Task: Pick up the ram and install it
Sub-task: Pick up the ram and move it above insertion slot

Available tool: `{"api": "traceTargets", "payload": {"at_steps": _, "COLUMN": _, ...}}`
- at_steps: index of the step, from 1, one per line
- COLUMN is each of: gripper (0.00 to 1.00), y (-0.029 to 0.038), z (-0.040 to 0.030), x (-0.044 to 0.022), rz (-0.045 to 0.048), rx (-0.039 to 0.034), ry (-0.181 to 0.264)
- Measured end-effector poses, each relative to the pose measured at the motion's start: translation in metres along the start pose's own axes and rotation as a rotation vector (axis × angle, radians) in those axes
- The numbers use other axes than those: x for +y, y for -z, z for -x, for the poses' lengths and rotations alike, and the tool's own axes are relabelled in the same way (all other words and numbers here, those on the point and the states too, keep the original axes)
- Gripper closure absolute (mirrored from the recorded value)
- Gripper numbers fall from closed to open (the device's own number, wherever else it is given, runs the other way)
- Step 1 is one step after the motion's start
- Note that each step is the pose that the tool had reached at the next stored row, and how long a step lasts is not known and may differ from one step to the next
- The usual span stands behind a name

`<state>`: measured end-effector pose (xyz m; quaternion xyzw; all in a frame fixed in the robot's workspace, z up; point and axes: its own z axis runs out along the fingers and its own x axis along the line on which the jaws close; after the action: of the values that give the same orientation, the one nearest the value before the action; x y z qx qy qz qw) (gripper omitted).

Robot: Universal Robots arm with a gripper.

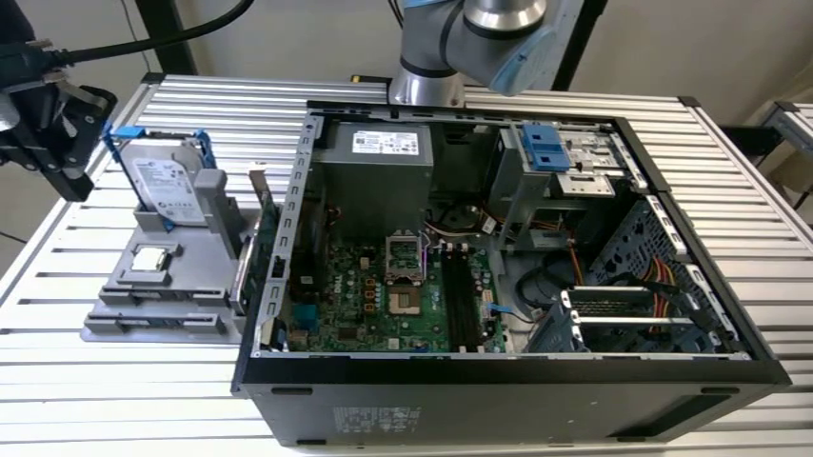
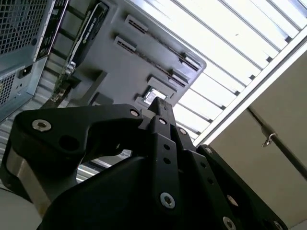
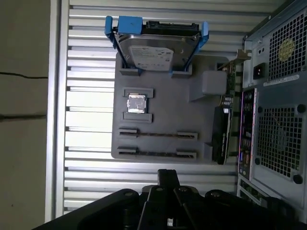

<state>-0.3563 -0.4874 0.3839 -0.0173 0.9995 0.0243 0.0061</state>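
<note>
Gripper [image 3: 168,173]: fingers pressed together, empty, just off holder [image 3: 168,96] edge. Ram [image 3: 157,154]: in holder's edge slot, nearest gripper. Nearby: CPU [image 3: 136,103], HDD [image 3: 156,50], card [image 3: 221,136], PC case [image 3: 278,120].

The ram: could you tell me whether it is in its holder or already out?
In: the ram lies in a slot of the gray holder, a second stick beside it.

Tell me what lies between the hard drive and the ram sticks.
In the first wrist view, the square silver CPU chip lies between the hard drive and the ram sticks, on the grey holder.
</note>
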Motion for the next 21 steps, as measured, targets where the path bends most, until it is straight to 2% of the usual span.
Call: {"api": "traceTargets", "payload": {"at_steps": 21, "gripper": 1.00, "y": 0.0000, "z": 0.0000, "x": 0.0000, "rz": 0.0024, "rx": 0.0091, "ry": 0.186}}
